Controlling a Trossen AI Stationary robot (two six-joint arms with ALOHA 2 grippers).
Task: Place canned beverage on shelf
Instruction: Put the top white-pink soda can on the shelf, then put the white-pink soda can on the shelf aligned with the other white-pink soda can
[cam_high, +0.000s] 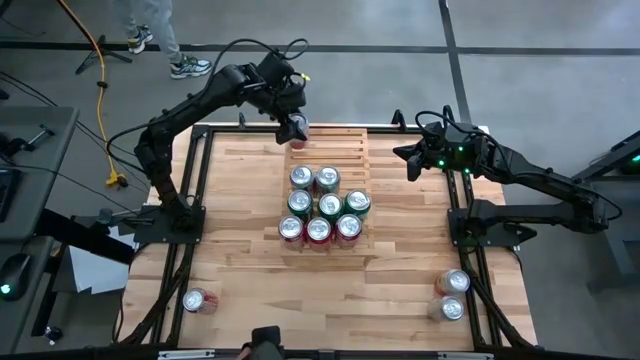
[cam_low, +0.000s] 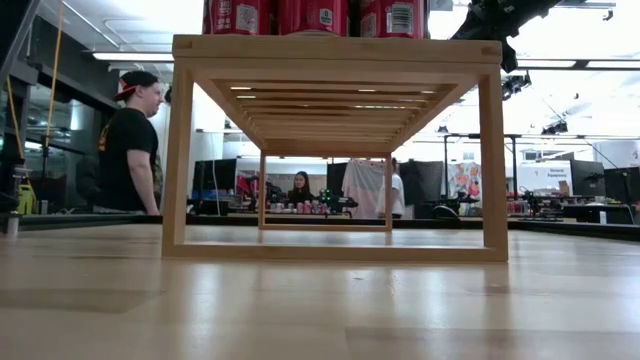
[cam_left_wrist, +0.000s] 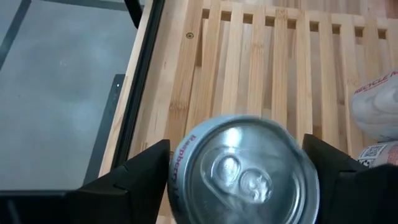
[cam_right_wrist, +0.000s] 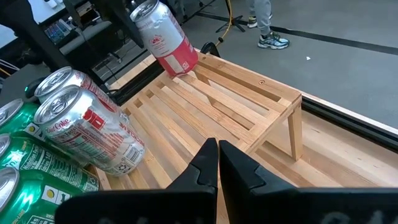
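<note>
A red can (cam_left_wrist: 242, 171), silver top up, sits between the fingers of my left gripper (cam_high: 296, 128) at the far left corner of the pale slatted shelf (cam_high: 345, 150). The right wrist view shows the red can (cam_right_wrist: 166, 37) with its base at the slats. Several red and green cans (cam_high: 322, 205) stand on the shelf's near half. My right gripper (cam_high: 408, 160) hangs shut to the right of the shelf, holding nothing. My left gripper has the red can between its two fingers (cam_left_wrist: 146, 171), one on each side of the can's wall just under the rim (cam_left_wrist: 176, 168). The fingers slant down from the table's far left. The can stands upright with its base on the shelf's far left slats (cam_right_wrist: 189, 68).
Loose cans lie on the table, one near the front left (cam_high: 198, 300) and two near the front right (cam_high: 452, 283). The black frame rail (cam_left_wrist: 134, 81) runs beside the shelf. A person's feet (cam_high: 188, 66) are beyond the far edge. In the low view the shelf (cam_low: 335, 150) stands across the middle.
</note>
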